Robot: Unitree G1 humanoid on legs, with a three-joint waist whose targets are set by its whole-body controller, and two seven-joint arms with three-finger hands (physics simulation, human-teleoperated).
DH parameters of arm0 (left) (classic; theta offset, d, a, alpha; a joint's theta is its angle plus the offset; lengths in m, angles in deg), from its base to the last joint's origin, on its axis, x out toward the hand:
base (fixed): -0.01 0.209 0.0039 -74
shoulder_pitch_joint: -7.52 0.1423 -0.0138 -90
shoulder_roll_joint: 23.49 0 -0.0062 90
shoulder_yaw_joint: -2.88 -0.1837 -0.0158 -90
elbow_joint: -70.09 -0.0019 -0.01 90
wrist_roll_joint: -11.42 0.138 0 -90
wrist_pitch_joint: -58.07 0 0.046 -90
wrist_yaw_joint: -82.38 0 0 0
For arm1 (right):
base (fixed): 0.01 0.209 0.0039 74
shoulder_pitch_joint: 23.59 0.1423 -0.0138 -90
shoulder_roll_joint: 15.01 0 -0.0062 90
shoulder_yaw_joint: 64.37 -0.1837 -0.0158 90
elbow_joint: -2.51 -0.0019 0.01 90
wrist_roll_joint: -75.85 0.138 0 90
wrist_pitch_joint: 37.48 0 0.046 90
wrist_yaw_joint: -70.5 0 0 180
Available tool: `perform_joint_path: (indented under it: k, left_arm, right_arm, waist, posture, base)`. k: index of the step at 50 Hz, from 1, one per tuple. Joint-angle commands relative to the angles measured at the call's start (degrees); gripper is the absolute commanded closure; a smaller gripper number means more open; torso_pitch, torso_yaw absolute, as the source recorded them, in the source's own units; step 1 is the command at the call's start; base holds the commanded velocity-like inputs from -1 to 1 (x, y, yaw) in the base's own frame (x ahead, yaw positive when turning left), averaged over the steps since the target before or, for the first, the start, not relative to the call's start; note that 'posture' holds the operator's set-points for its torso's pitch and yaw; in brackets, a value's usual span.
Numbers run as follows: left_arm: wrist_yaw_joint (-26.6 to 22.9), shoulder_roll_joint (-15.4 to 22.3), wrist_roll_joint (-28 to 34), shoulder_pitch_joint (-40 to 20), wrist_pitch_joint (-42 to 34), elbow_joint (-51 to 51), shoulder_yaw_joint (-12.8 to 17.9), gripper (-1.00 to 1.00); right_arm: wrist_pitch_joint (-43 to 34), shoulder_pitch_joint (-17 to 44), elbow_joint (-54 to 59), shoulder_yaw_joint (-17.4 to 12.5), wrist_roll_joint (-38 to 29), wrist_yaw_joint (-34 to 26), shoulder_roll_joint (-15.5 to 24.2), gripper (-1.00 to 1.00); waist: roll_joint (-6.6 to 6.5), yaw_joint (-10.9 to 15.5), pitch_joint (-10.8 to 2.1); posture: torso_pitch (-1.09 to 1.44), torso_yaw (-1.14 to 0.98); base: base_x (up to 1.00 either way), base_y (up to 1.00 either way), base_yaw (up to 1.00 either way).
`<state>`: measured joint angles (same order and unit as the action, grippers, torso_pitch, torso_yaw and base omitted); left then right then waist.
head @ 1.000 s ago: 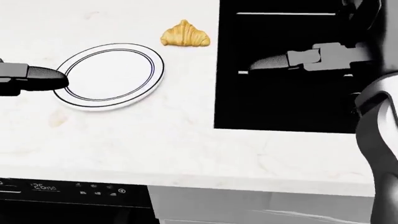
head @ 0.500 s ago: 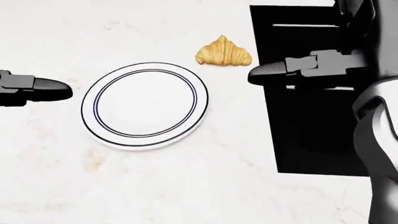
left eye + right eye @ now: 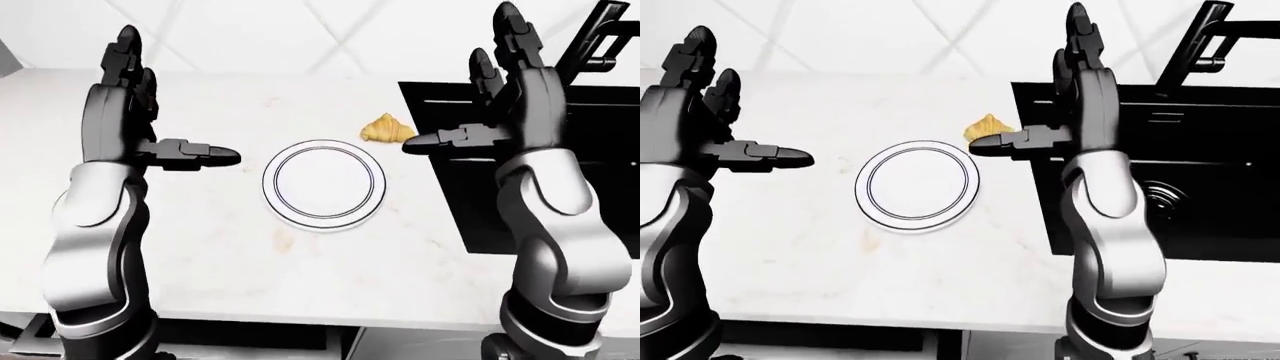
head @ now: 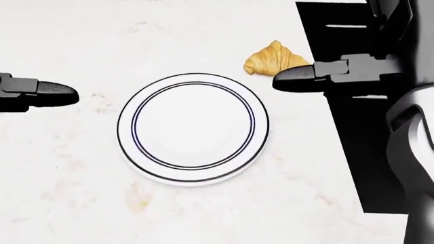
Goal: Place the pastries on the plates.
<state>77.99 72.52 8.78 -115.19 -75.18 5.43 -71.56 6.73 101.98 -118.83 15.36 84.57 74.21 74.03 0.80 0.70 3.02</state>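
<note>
A white plate with dark rings lies empty on the white marble counter. A golden croissant lies on the counter just past the plate's upper right rim, next to the sink's edge. My left hand is open, fingers upright, thumb pointing right, well left of the plate. My right hand is open, fingers upright over the sink. Its thumb points left, with its tip just below and right of the croissant. I cannot tell whether it touches it.
A black sink with a black faucet fills the right side, beside the croissant. The counter's near edge runs along the bottom of the left-eye view. A faint yellowish stain marks the counter below the plate.
The camera has moved: plate, croissant and sink edge shifted right and down in the head view, and the counter's near edge left it. My right thumb now sits close to the croissant.
</note>
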Motion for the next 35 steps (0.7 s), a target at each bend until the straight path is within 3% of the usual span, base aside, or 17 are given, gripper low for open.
perform_joint_path:
  k: [1, 12, 16, 23, 25, 31, 35]
  left_arm:
    - [0.2, 0.9, 0.0, -1.8, 2.4, 2.3, 0.8, -1.0]
    - [0.1, 0.7, 0.6, -2.8, 3.7, -0.3, -0.1, -1.0]
    - [0.1, 0.9, 0.6, -3.5, 3.7, -0.8, 0.0, -1.0]
    - [0.0, 1.1, 0.5, -2.9, 3.7, -0.5, 0.4, -1.0]
    - [0.0, 1.1, 0.5, -2.8, 3.6, -0.3, 0.5, -1.0]
    - [-0.1, 1.4, 0.4, -2.5, 2.9, 0.4, 0.8, -1.0]
    - [-0.2, 1.8, 0.1, -2.2, 1.8, 1.8, 1.5, -1.0]
  right_arm:
    - [-0.2, 3.6, -1.7, -0.7, -0.3, 0.1, 1.2, -1.0]
    - [-8.4, 17.7, 3.3, 0.2, -0.2, -1.2, 5.1, -1.0]
    - [-6.3, 24.9, 11.9, 2.0, -2.4, -3.8, 6.8, -1.0]
    - [7.4, 36.3, 38.3, 4.1, -9.3, -8.3, 6.0, -1.0]
    - [15.4, 41.9, 52.2, 5.1, -11.4, -9.5, 5.6, -1.0]
    - [35.5, 54.3, 87.0, 4.5, -14.4, -8.0, 4.2, -1.0]
    - [42.2, 57.7, 99.0, 4.7, -16.5, -7.4, 3.7, -1.0]
  waist:
    - [-0.25, 0.1, -2.0]
    - [-1.79, -0.8, -1.28]
    - [-1.8, -0.9, -0.95]
    - [-1.61, -1.1, -1.26]
    - [-1.72, -1.0, -1.33]
    - [-2.32, -1.2, -1.69]
    - [-2.64, -1.2, -1.89]
  posture:
    - [0.0, 0.0]
    - [0.0, 0.0]
    - [0.0, 0.0]
    - [0.0, 0.0]
    - [0.0, 0.0]
    - [0.0, 0.0]
    - [0.0, 0.0]
  base:
    - [0.0, 0.0, 0.0]
    - [0.0, 0.0, 0.0]
    - [0.0, 0.0, 0.0]
    - [0.0, 0.0, 0.0]
    - [0.0, 0.0, 0.0]
    - [0.0, 0.0, 0.0]
    - [0.0, 0.0, 0.0]
